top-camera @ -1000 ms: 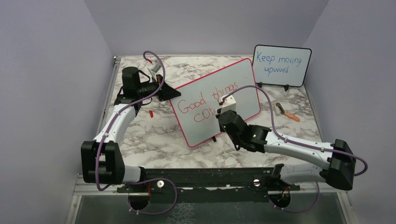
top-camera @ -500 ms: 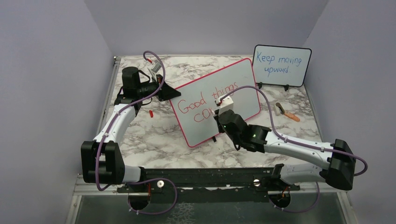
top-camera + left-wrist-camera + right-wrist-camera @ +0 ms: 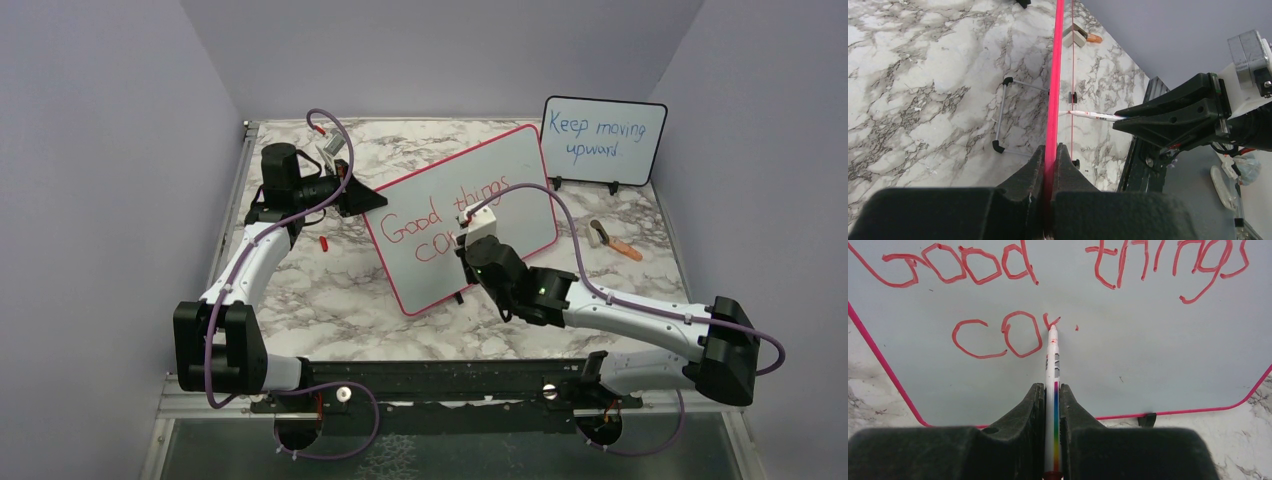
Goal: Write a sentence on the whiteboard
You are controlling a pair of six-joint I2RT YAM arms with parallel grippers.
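Note:
The whiteboard (image 3: 520, 185), white with a red-pink frame, stands tilted in the middle of the marble table. My left gripper (image 3: 372, 197) is shut on its left frame edge (image 3: 1054, 75), the jaws pinching the red rim (image 3: 1050, 150). My right gripper (image 3: 1051, 388) is shut on a white marker (image 3: 1053, 365) with a rainbow stripe. The marker's tip touches the board. The sentence (image 3: 998, 332) reads "Good things" on the first line in red. Below it stand "co" and a short fresh stroke at the tip. The marker (image 3: 1093, 116) also shows side-on in the left wrist view.
A smaller black-framed board (image 3: 603, 140) with blue writing stands at the back right. An orange-handled tool (image 3: 612, 240) lies on the table (image 3: 330, 290) to the right of the whiteboard. A small red cap (image 3: 323, 242) lies left of it. The whiteboard's wire stand (image 3: 1000, 120) rests behind it.
My right gripper has shifted slightly left along the board with the marker. The left gripper and the whiteboard have stayed put.

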